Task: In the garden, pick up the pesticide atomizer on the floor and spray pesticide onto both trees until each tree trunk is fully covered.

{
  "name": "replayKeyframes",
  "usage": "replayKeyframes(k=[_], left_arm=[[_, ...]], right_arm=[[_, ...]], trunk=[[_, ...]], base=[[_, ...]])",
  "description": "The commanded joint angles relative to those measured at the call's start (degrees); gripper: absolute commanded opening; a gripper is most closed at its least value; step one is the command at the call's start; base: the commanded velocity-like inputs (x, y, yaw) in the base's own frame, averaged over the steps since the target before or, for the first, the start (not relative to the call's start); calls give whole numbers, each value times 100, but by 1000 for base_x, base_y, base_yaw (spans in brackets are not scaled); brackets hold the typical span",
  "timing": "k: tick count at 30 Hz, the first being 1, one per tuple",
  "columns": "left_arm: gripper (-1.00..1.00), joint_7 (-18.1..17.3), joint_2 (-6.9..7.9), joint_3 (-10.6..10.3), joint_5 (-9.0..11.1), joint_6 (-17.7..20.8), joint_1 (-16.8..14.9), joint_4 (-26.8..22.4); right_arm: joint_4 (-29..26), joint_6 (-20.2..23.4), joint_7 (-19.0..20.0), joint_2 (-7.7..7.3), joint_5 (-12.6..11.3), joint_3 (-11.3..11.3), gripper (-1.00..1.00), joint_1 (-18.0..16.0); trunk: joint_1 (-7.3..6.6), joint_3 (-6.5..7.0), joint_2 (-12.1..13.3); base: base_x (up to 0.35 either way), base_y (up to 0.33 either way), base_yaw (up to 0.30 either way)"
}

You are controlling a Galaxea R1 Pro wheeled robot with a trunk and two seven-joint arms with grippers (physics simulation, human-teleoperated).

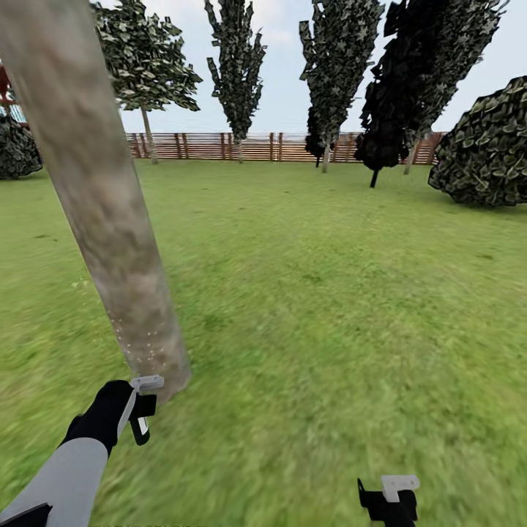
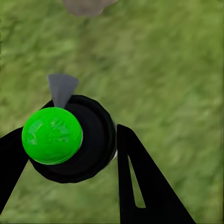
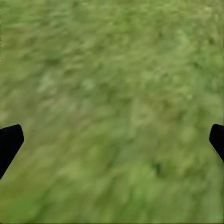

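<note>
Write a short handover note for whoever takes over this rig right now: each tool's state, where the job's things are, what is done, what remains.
Left tool: shut on the atomizer, held low beside the near trunk.
Right tool: open, empty, over the lawn.
Done: atomizer picked up; a few white specks show near the trunk's base.
Left: most of this trunk looks bare, so keep spraying upward. The second pale-trunked tree stands far back by the fence.

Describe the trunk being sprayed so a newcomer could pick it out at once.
Start from the lawn ringed by the slat fence. The trunk is the thick pale grey-brown column leaning across the head view's left, just beyond the left gripper. Unlike the thin-stemmed dark trees by the fence, it carries white specks near its base.
</note>
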Motion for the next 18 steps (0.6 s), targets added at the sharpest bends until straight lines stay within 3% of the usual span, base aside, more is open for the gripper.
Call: replayKeyframes(k=[1, 5, 12, 18], left_arm=[[-100, -53, -6, 26, -61, 23, -6, -11], [-100, -30, -6, 25, -61, 30, -7, -44], [-100, -143, -39, -8, -57, 101, -154, -59], [-100, -406, -112, -53, -61, 760, -952, -50]], right_arm=[[0, -13, -18, -2, -44, 49, 100, -1], [0, -12, -18, -2, -44, 47, 100, -1], [0, -13, -18, -2, -44, 46, 100, -1], [0, -13, -18, -10, -44, 46, 100, -1]], trunk=[[0, -5, -2], [0, -5, -2], [0, -5, -2], [0, -5, -2]], base=[[42, -269, 273], [-102, -216, 276], [-79, -17, 274], [-1, 0, 73]])
